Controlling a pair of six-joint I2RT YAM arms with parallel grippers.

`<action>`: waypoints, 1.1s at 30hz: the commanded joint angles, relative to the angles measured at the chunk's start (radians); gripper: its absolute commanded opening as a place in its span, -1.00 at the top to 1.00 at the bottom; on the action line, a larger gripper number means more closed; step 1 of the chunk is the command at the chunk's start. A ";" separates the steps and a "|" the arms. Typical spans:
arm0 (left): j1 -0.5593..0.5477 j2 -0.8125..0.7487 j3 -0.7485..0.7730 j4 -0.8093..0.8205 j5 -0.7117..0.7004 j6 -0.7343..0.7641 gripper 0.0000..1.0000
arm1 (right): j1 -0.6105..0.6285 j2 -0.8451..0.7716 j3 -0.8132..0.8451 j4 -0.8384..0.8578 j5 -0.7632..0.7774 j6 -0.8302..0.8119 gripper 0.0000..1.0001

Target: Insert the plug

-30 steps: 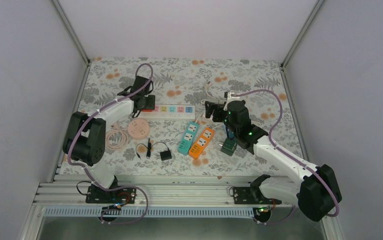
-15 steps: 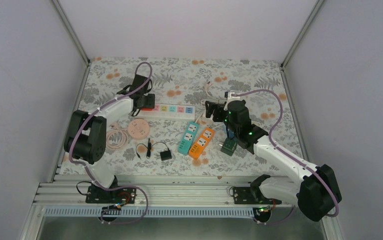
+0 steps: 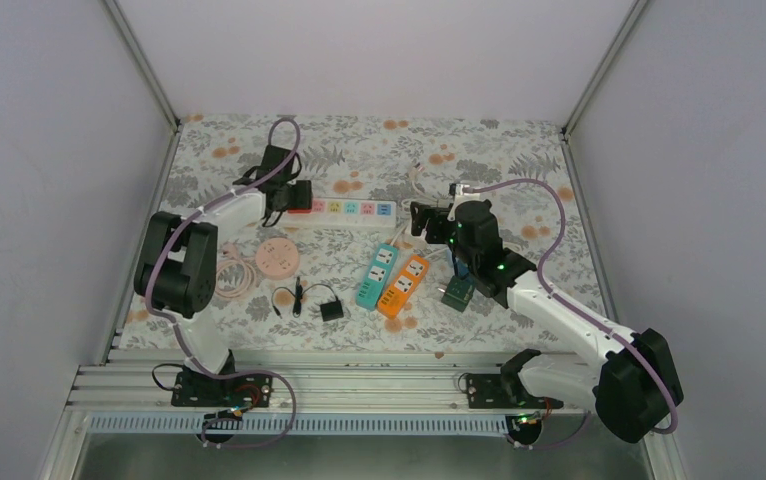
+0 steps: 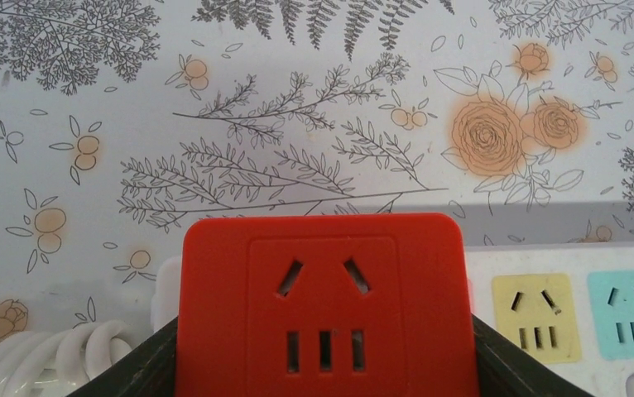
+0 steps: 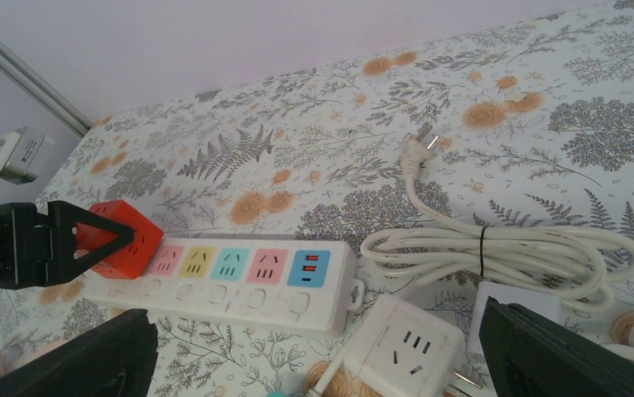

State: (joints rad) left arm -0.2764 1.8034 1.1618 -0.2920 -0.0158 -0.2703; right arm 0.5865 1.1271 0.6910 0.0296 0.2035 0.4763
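Plug cube [image 4: 324, 318] socket-face twd cam, L gripper [image 4: 325, 368] clamped.

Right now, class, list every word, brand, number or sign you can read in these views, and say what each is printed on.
No readable text in any view.
red socket cube: only slot openings, no print.
white power strip: coloured socket faces, no legible marks.
teal strip and orange strip: too small to read.
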 commanded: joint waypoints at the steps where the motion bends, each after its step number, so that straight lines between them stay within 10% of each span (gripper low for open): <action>1: -0.009 0.149 -0.036 -0.221 -0.058 -0.031 0.03 | -0.011 -0.001 -0.004 0.021 0.020 -0.005 -1.00; 33: -0.122 0.225 -0.038 -0.276 -0.245 -0.204 0.14 | -0.024 0.034 -0.007 0.030 0.003 0.001 -1.00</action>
State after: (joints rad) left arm -0.3965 1.8866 1.2308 -0.3367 -0.3115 -0.4339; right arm 0.5724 1.1530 0.6910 0.0296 0.2031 0.4763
